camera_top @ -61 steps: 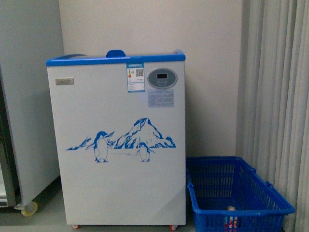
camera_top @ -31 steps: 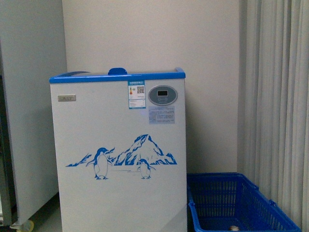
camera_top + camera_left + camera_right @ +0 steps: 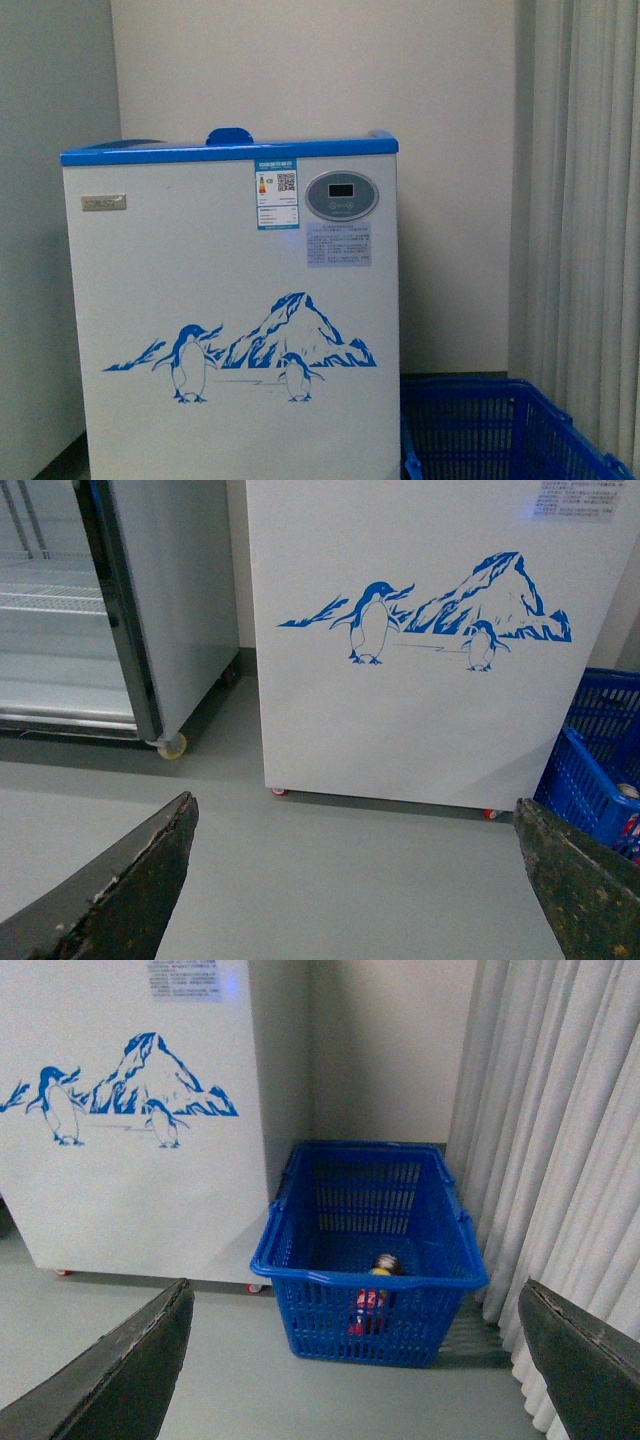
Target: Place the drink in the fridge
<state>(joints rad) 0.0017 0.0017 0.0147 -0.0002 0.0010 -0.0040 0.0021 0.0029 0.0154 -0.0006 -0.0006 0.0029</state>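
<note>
Left gripper (image 3: 352, 810) gapes wide, empty, facing the penguin fridge (image 3: 230, 300); right gripper (image 3: 355, 1288), equally wide and empty, overlooks the drink (image 3: 378, 1272) lying in the blue basket (image 3: 300, 1260).

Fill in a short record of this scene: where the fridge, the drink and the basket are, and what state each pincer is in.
fridge: white, blue top rim, penguin picture; stands on the floor
lid: closed
blue basket: on the floor between the fridge and the curtain
drink: lying in the blue basket, not yet in the fridge
grey cabinet: on the fridge's other side
left pincer: open, empty
right pincer: open, empty
</note>
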